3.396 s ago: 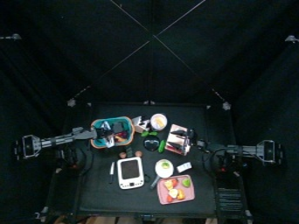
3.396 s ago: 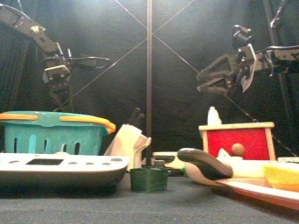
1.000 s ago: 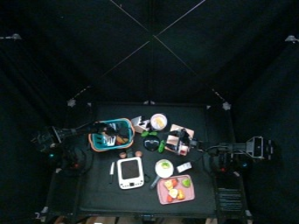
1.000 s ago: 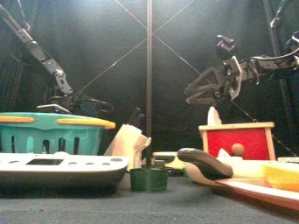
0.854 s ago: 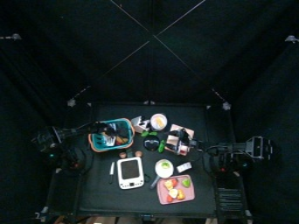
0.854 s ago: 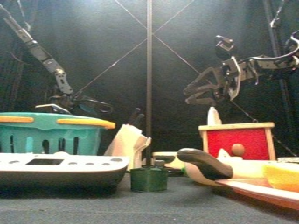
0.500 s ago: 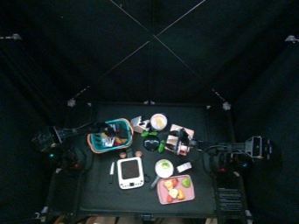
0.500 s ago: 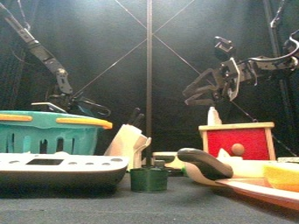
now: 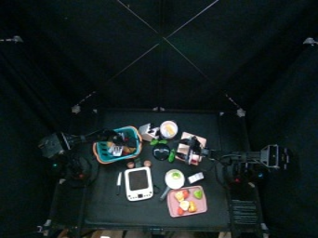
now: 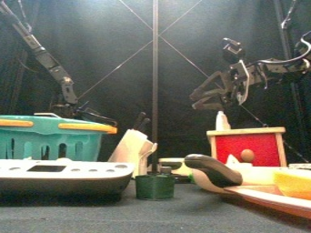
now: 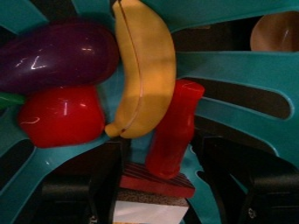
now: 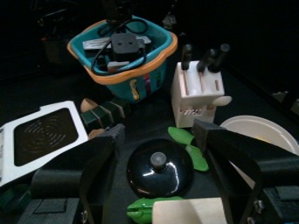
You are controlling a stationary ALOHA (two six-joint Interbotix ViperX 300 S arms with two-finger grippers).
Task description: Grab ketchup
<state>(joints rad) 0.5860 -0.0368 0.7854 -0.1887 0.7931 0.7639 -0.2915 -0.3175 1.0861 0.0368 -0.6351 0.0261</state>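
Left claw (image 11: 158, 179) hangs released inside the teal plastic basket (image 11: 251, 83).
Between its spread jaws lies the red ketchup bottle (image 11: 173, 131), inside the basket beside a yellow banana (image 11: 142, 66), a purple aubergine (image 11: 59, 54) and a red tomato (image 11: 59, 118). The right claw (image 12: 158, 144), also released, hovers over a red-fronted box on the surface.

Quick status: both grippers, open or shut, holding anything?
Left gripper: open, empty, straddling the red plastic ketchup bottle in the teal slotted basket.
Right gripper: open, empty, held above the table.
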